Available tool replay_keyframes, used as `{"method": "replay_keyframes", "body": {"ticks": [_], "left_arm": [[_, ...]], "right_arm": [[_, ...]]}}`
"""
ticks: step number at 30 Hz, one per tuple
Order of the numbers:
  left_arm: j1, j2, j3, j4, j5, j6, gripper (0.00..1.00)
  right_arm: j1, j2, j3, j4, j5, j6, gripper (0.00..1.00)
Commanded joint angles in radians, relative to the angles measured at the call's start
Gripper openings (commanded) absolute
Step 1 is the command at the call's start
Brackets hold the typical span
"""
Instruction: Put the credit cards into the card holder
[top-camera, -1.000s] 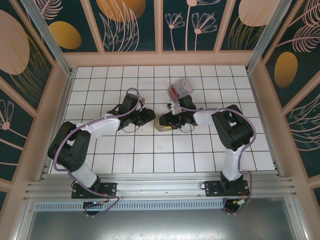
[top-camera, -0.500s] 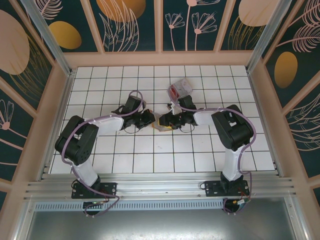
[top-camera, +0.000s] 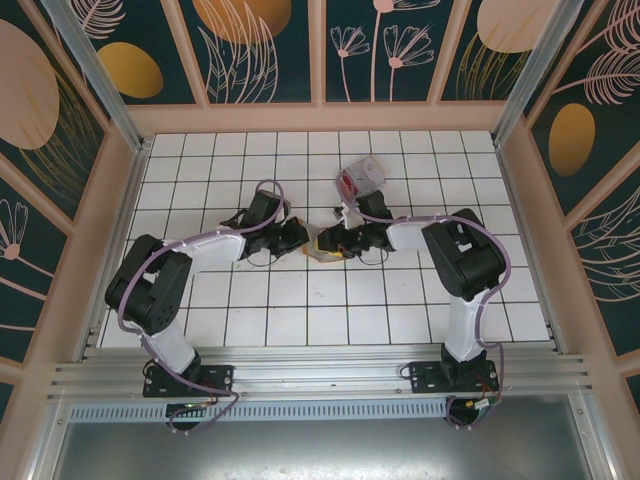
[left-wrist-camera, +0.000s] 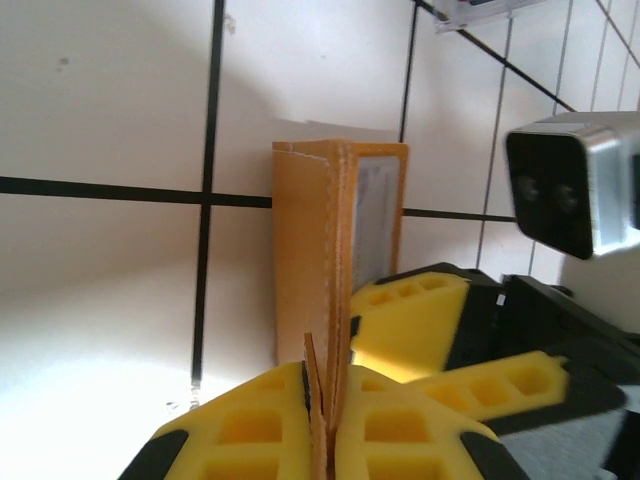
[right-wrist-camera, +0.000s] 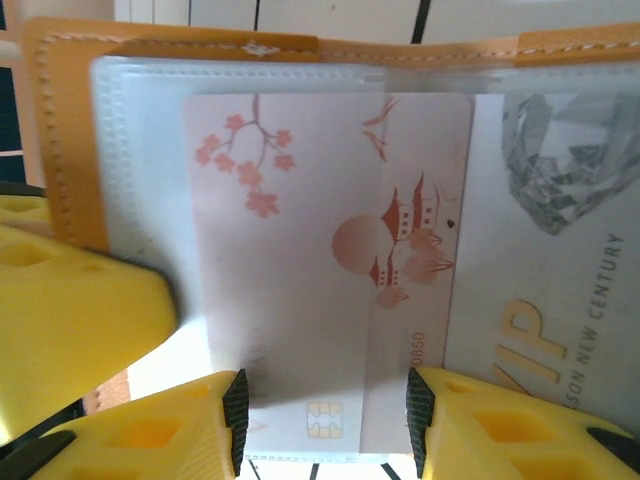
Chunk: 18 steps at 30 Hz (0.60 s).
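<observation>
Left pincer (left-wrist-camera: 325, 410) pinches card holder (left-wrist-camera: 305, 250); right wrist reveals credit card (right-wrist-camera: 320, 250) seemingly half-sleeved.

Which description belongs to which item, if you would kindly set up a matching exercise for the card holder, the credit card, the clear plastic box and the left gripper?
Items:
1. card holder
2. credit card
3. clear plastic box
4. left gripper

Descriptions:
A. whitish, printed with pink blossoms
B. closed on a thin orange flap
C. transparent, with something red inside
D. orange, with stitched edges and clear sleeves

Pairs: 1-D, 2-A, 3-C, 4-B
</observation>
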Motion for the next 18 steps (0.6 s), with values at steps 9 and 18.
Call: {"method": "replay_keyframes", "body": {"ticks": [9,18], "left_arm": [[-0.004,0.048,0.244,-0.395,-0.127,0.161,0.0],[-0.022,0.131,0.379,-0.593,-0.258,0.236,0.0]], "right_arm": [[-0.01,0.004,-0.042,0.002,0.009,0.012,0.59],[-0.035,-0.005,-0.022,-0.102,0.12,-0.052,0.51]]}}
